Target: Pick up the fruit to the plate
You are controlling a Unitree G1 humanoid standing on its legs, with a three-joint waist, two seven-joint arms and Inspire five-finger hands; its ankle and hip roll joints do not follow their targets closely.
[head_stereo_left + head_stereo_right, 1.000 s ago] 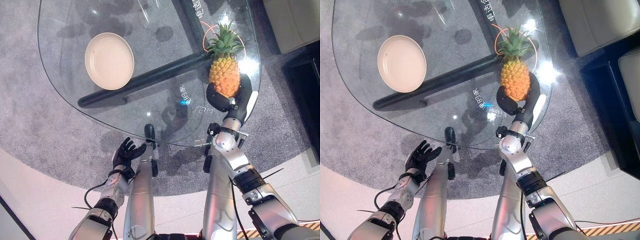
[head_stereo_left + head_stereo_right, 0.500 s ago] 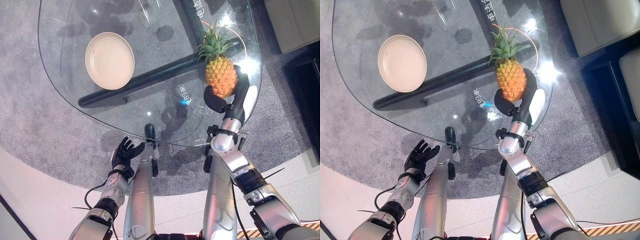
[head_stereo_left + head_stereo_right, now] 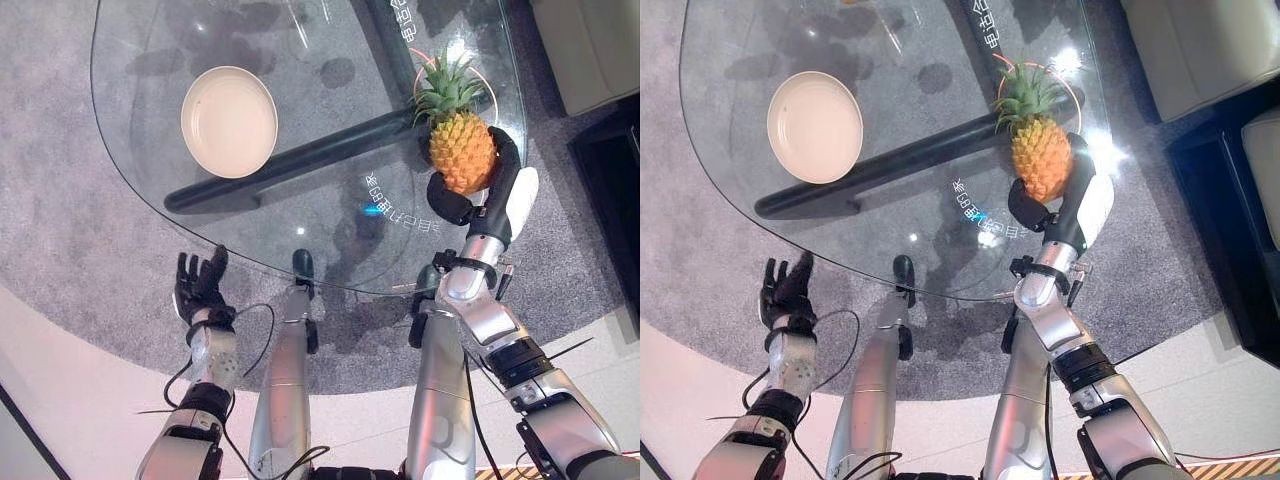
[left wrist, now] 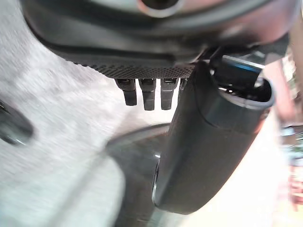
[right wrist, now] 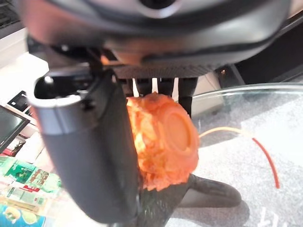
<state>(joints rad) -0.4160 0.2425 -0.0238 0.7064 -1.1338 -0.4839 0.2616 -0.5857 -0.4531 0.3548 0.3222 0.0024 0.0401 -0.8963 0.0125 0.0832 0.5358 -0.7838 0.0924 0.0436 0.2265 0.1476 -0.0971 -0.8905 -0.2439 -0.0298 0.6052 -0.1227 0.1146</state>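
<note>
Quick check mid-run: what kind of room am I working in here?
Probably a lounge or showroom-style sitting area: a rounded clear glass coffee table stands on grey carpet, with a pale upholstered seat at the far right. The right hand holds an orange pineapple; a round cream plate waits.

The right hand (image 3: 478,200) covers the lower part of the pineapple (image 3: 461,150); the surface (image 3: 330,60) is cut off at the top edge.

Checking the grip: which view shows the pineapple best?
The left eye view: the whole pineapple, crown included, in the right hand, fingers curled round it. The right eye view matches. The right wrist view shows its base end.
</note>
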